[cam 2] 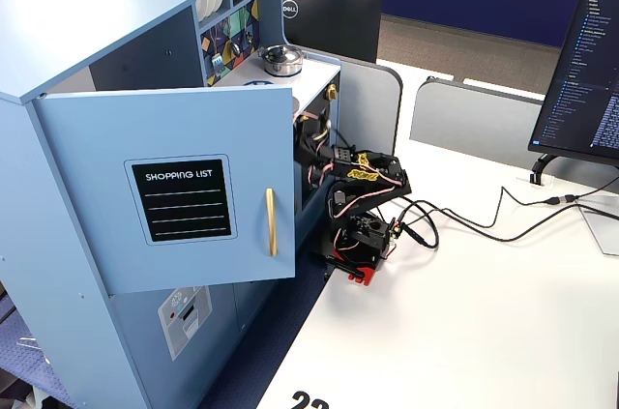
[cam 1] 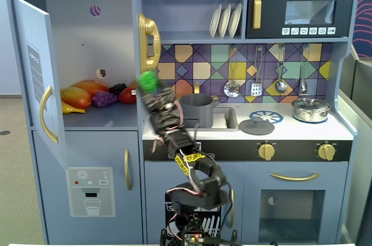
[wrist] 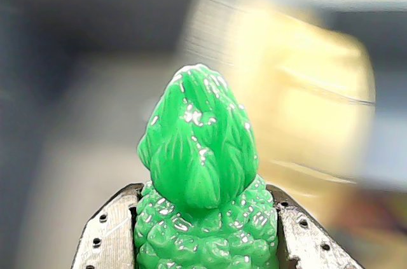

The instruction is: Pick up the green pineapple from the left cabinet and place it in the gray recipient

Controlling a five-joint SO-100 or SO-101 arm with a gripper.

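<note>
The green pineapple [cam 1: 147,80] is small, bright green and bumpy. My gripper [cam 1: 150,90] is shut on it and holds it in the air by the right edge of the left cabinet [cam 1: 87,36], in front of the gold phone. In the wrist view the pineapple [wrist: 200,186] fills the middle, its body clamped between my two metal fingers [wrist: 105,237], leafy top pointing away. The gray recipient [cam 1: 196,110] stands on the counter just right of my gripper, in the sink area. In the other fixed view the cabinet door [cam 2: 174,187] hides my gripper and the pineapple.
Orange mangoes [cam 1: 78,96], a purple grape bunch [cam 1: 104,99] and a red fruit [cam 1: 128,95] lie on the cabinet shelf. A gray lid [cam 1: 256,126] and a silver lidded pot [cam 1: 311,109] sit on the counter. The cabinet door [cam 1: 38,77] stands open to the left.
</note>
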